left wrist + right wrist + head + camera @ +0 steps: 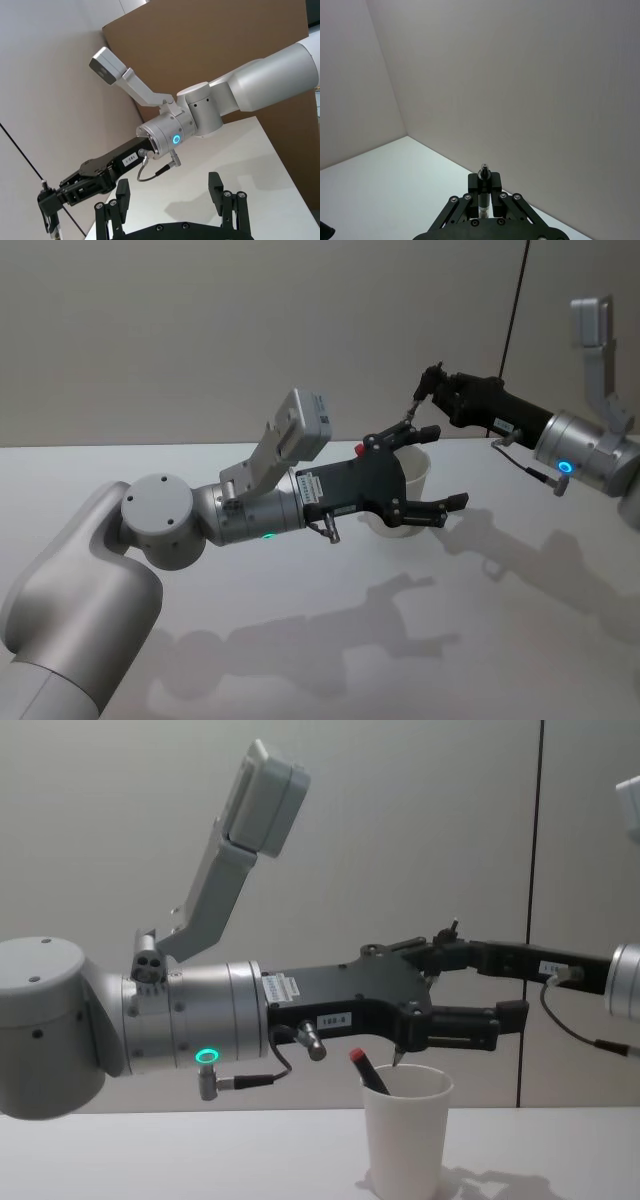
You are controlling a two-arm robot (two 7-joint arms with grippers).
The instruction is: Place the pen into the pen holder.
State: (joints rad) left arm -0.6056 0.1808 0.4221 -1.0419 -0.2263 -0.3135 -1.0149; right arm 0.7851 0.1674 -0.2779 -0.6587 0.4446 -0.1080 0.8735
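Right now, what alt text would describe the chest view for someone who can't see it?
A white cup holds a red-tipped pen leaning inside. The left end effector hangs open just above the cup, and the right end effector reaches in from the right.

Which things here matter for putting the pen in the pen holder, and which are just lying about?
For the job: pen, held in the right pincer; pen holder; open left pincer over it.
Just about: red-capped pen already in the holder; table; cardboard panel.
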